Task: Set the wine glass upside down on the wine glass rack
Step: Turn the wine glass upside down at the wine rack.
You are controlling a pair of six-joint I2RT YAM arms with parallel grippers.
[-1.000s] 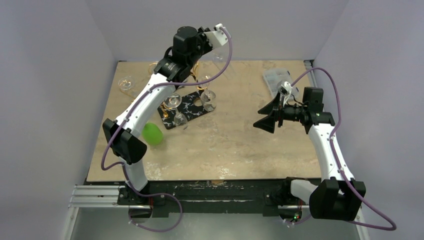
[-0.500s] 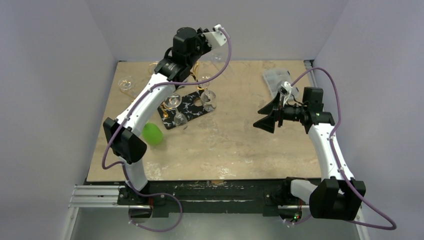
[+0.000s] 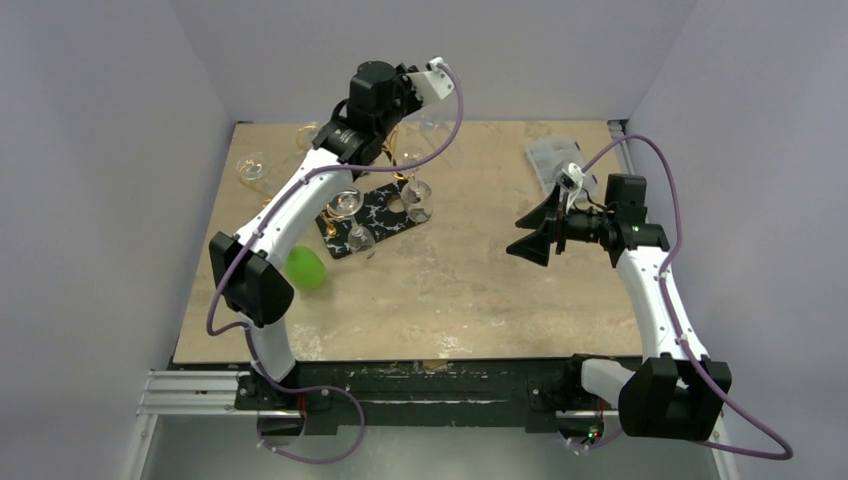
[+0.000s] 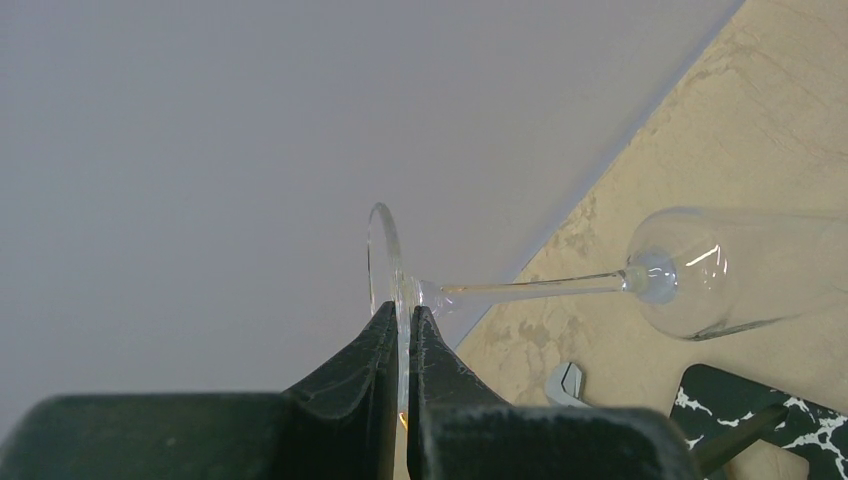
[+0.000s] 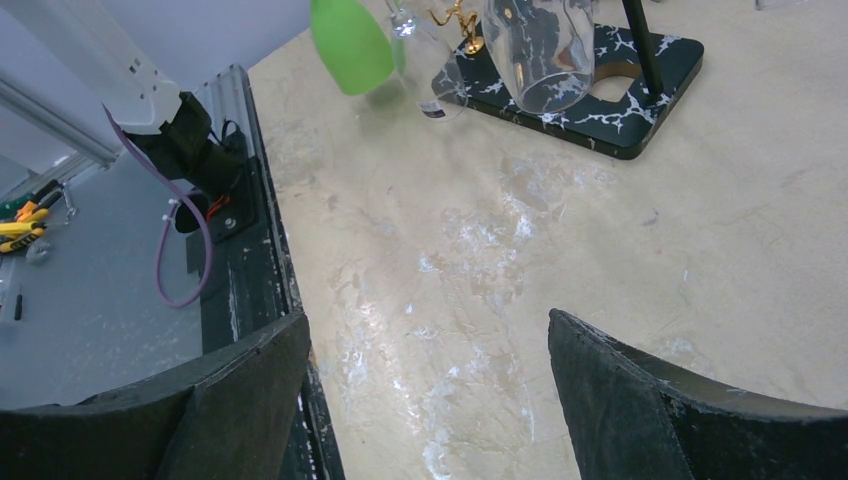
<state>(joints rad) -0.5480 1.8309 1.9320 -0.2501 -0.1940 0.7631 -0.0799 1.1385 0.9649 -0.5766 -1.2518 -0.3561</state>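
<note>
My left gripper (image 4: 400, 316) is shut on the round foot of a clear wine glass (image 4: 735, 268). It holds the glass sideways, high over the back of the table, with the stem (image 4: 530, 288) running right to the bowl. In the top view this gripper (image 3: 410, 92) is above the gold wire rack (image 3: 398, 150), which stands on a black white-veined board (image 3: 378, 216). Other glasses (image 3: 346, 203) hang upside down on the rack. My right gripper (image 3: 534, 232) is open and empty, well to the right of the rack, and it also shows in the right wrist view (image 5: 430, 335).
A green egg-shaped object (image 3: 305, 268) lies in front of the board. A clear plastic container (image 3: 552, 158) sits at the back right. A glass (image 3: 250, 166) hangs on the rack at the back left. The back wall is close behind the left gripper.
My left wrist has turned slightly with the glass held in it. The right arm has not moved.
</note>
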